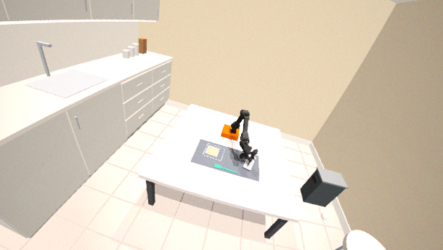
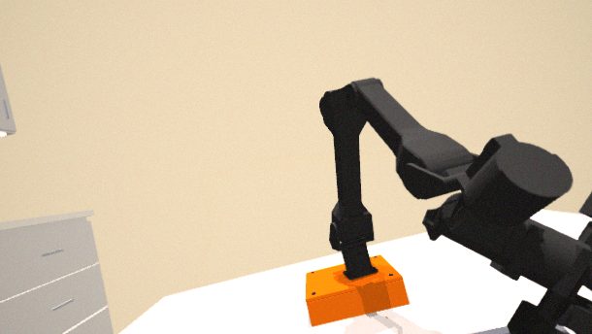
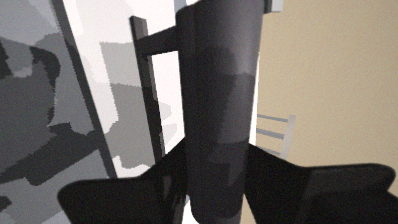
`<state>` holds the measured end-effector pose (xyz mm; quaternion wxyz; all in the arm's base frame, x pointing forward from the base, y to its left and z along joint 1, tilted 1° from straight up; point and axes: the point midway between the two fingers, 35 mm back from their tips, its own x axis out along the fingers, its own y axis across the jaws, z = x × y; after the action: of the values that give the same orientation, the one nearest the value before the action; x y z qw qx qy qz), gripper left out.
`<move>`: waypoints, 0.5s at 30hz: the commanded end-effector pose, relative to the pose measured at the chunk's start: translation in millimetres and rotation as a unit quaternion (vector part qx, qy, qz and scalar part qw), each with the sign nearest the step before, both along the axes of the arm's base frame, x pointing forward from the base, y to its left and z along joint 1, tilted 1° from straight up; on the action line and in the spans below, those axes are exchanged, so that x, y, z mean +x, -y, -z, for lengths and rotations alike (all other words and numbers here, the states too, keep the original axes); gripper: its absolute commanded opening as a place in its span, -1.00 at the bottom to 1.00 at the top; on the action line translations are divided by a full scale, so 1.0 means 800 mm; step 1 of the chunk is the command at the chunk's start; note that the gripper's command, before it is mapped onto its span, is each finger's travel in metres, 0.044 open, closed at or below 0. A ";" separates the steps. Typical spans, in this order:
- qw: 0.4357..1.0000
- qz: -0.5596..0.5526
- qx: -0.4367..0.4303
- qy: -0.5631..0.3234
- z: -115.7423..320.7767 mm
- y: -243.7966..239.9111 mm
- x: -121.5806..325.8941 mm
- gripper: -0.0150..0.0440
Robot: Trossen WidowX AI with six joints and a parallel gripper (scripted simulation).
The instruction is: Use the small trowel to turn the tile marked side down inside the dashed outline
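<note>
A pale square tile (image 1: 213,150) lies flat inside the dashed outline on the grey mat (image 1: 254,174), at the mat's left end. I cannot tell which face is up. My gripper (image 1: 249,160) (image 3: 216,170) is low over the right end of the mat, well clear of the tile. It is shut on the small trowel. The trowel's dark round handle (image 3: 220,75) fills the wrist view between the fingers. Its light blade (image 1: 248,166) sits at the mat just below the gripper.
A thin teal bar (image 1: 225,168) lies on the mat's front part between tile and gripper. The arm's orange base (image 1: 229,132) (image 2: 356,291) stands behind the mat on the white table (image 1: 174,171). A dark box (image 1: 323,187) stands beside the table, counters at left.
</note>
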<state>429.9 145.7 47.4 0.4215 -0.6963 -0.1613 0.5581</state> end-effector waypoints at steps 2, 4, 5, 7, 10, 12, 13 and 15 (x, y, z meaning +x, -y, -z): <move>1.000 -0.003 0.003 0.003 0.008 -0.001 0.000 -0.49; 1.000 -0.003 0.003 0.003 0.012 -0.001 0.000 -0.49; 1.000 -0.003 0.003 0.003 0.014 -0.001 -0.001 -0.49; 1.000 -0.003 0.003 0.003 0.018 -0.001 -0.001 -0.49; 1.000 -0.003 0.003 0.003 0.019 -0.001 -0.001 -0.40; 1.000 -0.003 0.003 0.003 0.019 -0.001 -0.001 -0.22; 1.000 -0.003 0.003 0.003 0.019 -0.001 -0.001 -0.14; 1.000 -0.003 0.003 0.003 0.019 -0.001 -0.001 0.04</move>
<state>429.2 145.7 31.5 0.4219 -0.6957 -0.1617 0.5584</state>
